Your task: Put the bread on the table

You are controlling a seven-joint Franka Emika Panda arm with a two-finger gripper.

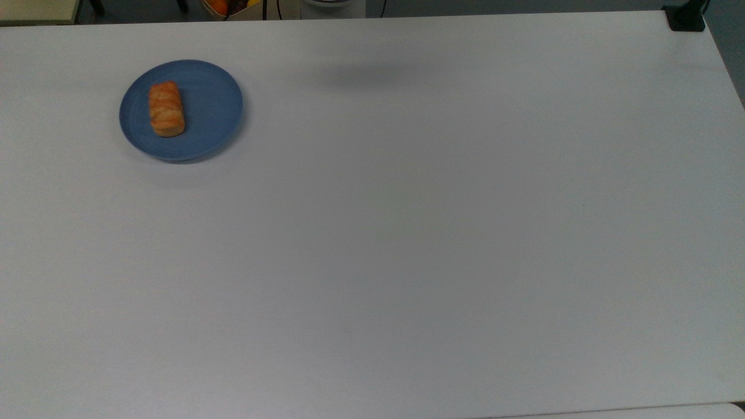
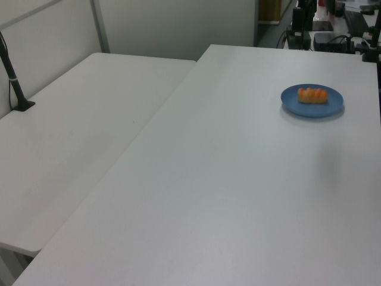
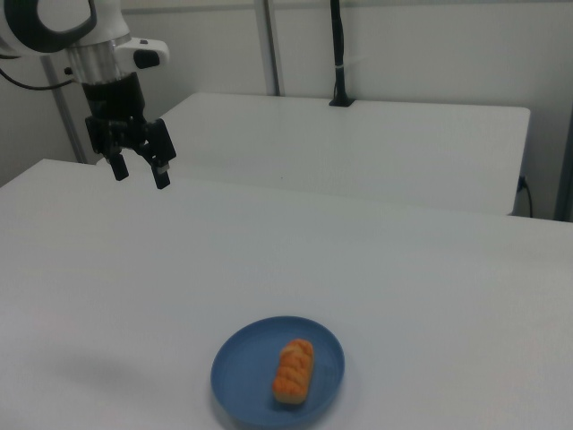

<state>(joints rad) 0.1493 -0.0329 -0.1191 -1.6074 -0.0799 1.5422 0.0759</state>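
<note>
Bread (image 3: 293,370) sits on blue plate (image 3: 242,372) on table (image 3: 403,269); gripper (image 3: 140,174) jaws open, well apart, up high.

table (image 1: 407,244): smooth, matt white surface, laminate-like.
plate (image 1: 209,110): smooth blue, plastic-looking, matt with a faint sheen.
bread (image 1: 166,109): flaky, rough crust, golden-orange with pale streaks.
my gripper (image 3: 140,172): black fingers of matt, hard plastic-like material; jaws parted.
my arm housing (image 3: 54,22): glossy white shell, black trim.
</note>
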